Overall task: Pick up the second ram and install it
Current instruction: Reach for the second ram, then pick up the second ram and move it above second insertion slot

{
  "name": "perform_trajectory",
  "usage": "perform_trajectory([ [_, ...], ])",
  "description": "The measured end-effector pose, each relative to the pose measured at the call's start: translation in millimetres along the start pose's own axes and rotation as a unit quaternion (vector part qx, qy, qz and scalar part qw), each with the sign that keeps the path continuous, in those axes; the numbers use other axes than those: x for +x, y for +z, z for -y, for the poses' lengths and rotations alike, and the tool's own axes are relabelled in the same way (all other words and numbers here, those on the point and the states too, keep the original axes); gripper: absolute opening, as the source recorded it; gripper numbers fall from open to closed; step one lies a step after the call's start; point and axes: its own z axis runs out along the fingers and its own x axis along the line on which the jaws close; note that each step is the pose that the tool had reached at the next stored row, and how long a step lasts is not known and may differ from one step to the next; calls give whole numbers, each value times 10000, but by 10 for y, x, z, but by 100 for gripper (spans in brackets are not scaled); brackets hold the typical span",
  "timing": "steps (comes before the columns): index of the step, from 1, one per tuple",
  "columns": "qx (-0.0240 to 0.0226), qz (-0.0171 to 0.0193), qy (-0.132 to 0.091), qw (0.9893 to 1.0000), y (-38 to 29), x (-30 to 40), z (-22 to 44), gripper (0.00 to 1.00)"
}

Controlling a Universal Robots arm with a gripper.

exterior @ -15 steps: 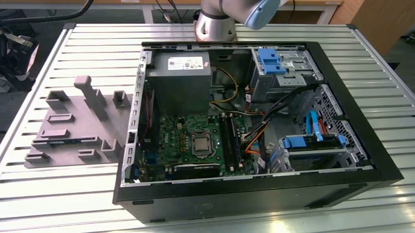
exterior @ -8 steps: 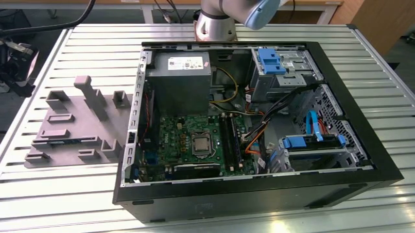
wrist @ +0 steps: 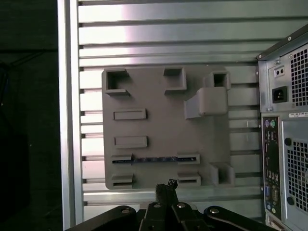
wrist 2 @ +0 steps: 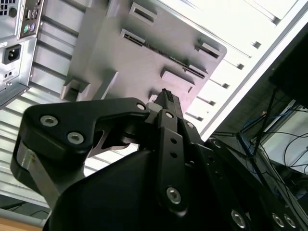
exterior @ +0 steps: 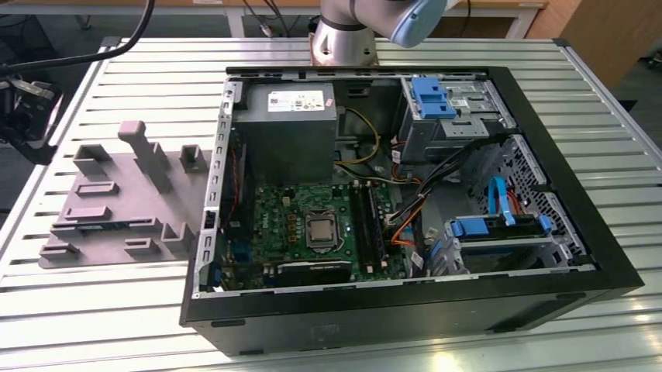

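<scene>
hovering over the near edge of a grey moulded plastic holder tray [wrist: 144, 86], the black two-finger gripper [wrist: 166, 185] has its fingertips pressed together, holding nothing. just past it, the thin dark blue-green ram stick [wrist: 154, 159] sits in a tray slot. farther off, an open black computer tower case [exterior: 414, 314] rests beside the tray on the ribbed metal table [exterior: 155, 62].
</scene>
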Motion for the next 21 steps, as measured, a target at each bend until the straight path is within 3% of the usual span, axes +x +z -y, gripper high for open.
perform_trajectory([
  [2,0,0,-7,10000,23,3,7,11],
  [16,0,-1,-24,10000,25,3,8,11],
  [21,-1,-9,-274,9996,26,5,8,11],
])
